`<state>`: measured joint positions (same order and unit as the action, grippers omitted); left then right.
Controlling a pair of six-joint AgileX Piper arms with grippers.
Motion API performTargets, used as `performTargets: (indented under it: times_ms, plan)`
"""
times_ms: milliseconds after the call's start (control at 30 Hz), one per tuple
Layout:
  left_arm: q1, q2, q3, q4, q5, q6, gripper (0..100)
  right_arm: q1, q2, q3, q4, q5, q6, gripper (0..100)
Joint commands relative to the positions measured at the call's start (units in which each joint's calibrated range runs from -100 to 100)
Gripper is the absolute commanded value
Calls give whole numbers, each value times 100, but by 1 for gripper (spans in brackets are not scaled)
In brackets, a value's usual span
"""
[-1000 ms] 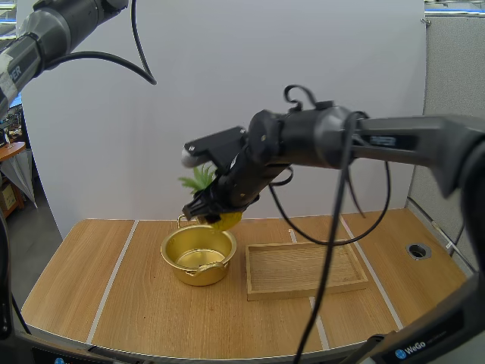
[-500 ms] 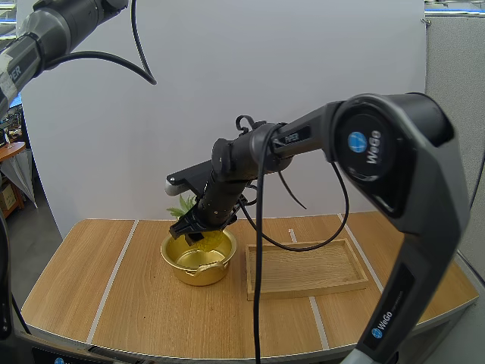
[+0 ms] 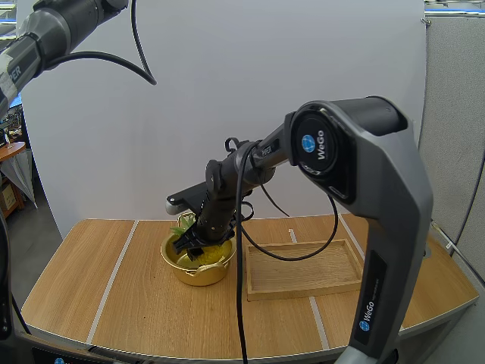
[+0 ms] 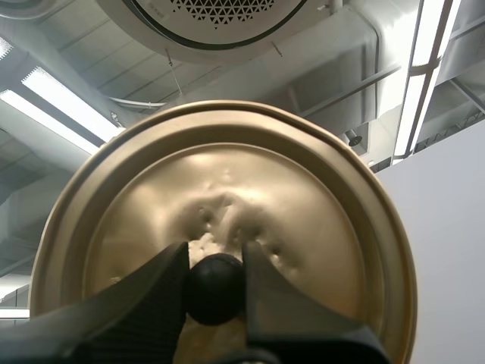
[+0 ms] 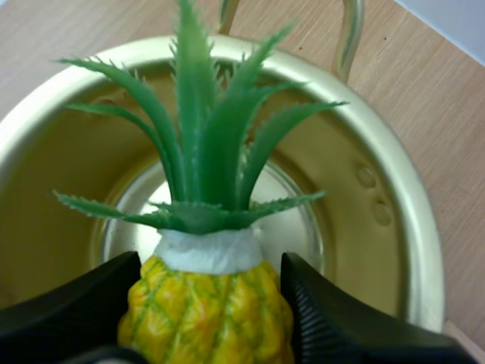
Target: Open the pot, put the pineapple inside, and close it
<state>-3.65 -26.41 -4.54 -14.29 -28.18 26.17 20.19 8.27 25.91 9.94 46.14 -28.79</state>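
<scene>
1 pineapple [image 5: 201, 227], pinched by the right end effector [image 5: 208, 311], has been lowered into 1 pot [image 3: 198, 271], its base hidden, beside 1 tray [image 3: 303, 292]; 1 lid [image 4: 227, 189] is held by the left end effector [image 4: 215, 277].

The right arm [image 3: 394, 189] has broad grey shells far from the right claw [image 3: 193, 244], with a round blue badge and white "WeGo" lettering. Nearer the claw its links are slim and black with small white lettering. The claw's fingers [image 5: 333, 326] are matte black, ribbed on their inner faces. The left arm [image 3: 45, 30] is grey and black with white lettering. The left claw [image 4: 214, 284] has plain black fingers [image 4: 129, 311].
</scene>
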Motion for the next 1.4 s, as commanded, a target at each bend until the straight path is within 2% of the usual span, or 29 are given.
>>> performTargets:
  times_ms: [0, 333, 367, 467, 500, 567, 600, 800, 900, 1367]
  plan:
    - [-26, -42, -35, -6, -167, -34, 0, 8, 16, -44, -64, -76, -32, 0]
    - [-26, -42, -35, -6, -167, -34, 0, 8, 72, -44, 16, 217, -20, 0]
    - [-26, -42, -35, -6, -167, -34, 0, 8, 72, -44, 53, 243, -29, 2]
    - [-26, -42, -35, -6, -167, -34, 0, 8, 72, -44, 136, 299, -29, 39]
    - [-26, -42, -35, -6, -167, -34, 0, 8, 72, -44, 136, 320, -29, 56]
    - [-26, -42, -35, -6, -167, -34, 0, 8, 72, -44, 106, 335, -29, 96]
    - [-26, -42, -35, -6, -167, -34, 0, 8, 72, -44, 82, 335, -29, 100]
    - [-26, -42, -35, -6, -167, -34, 0, 8, -75, -44, 186, 466, -29, 100]
    - [-26, -42, -35, -6, -167, -34, 0, 8, -475, -44, 221, 639, -29, 100]
    - [-26, -42, -35, -6, -167, -34, 0, 8, -3403, -44, 230, 1952, 4, 100]
